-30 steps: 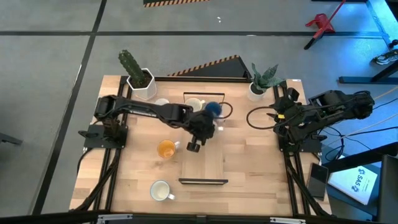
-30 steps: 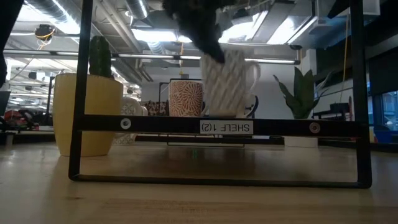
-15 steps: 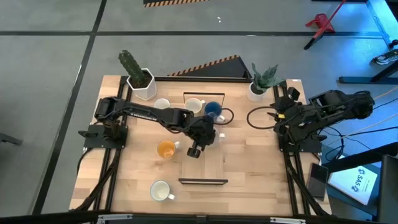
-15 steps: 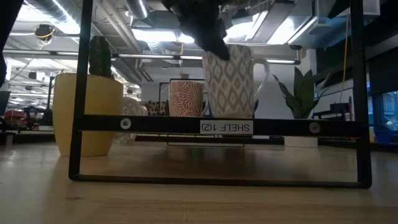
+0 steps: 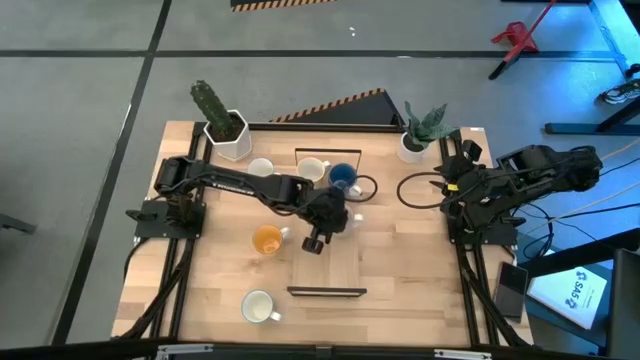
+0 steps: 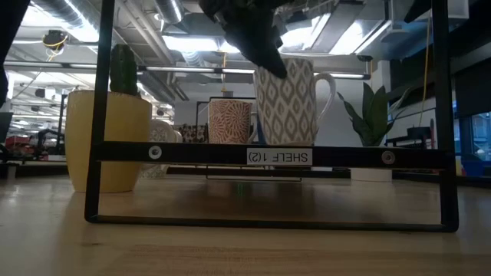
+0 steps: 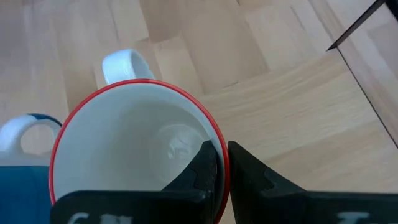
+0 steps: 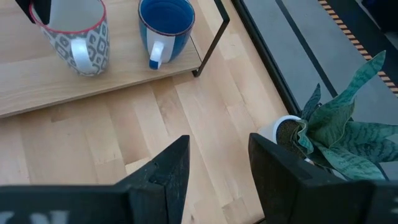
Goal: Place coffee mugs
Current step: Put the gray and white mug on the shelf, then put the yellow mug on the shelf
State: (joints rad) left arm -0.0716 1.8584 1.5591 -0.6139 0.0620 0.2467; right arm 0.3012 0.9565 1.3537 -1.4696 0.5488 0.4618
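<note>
While gripped: the patterned mug (image 6: pixel 294 102) stands upright on the wooden shelf (image 8: pixel 37 87), just beside the blue mug (image 8: pixel 166 28).
Left hand (image 7: pixel 222 163): pinched shut on the mug's red rim, one finger inside, one outside.
Mug's look: grey-and-white diamond pattern, white handle, white interior.
Both wrist views: the red rim and glossy inside.
Low view only: the pattern side-on, above a "SHELF 1(2)" label (image 6: pixel 279 157).
High view only: an orange mug (image 5: pixel 267 240) and a white mug (image 5: pixel 258 306) on the tabletop (image 5: pixel 400 270).
Right hand (image 8: pixel 217 165): partly open, empty, near a potted plant (image 8: pixel 323 134).
</note>
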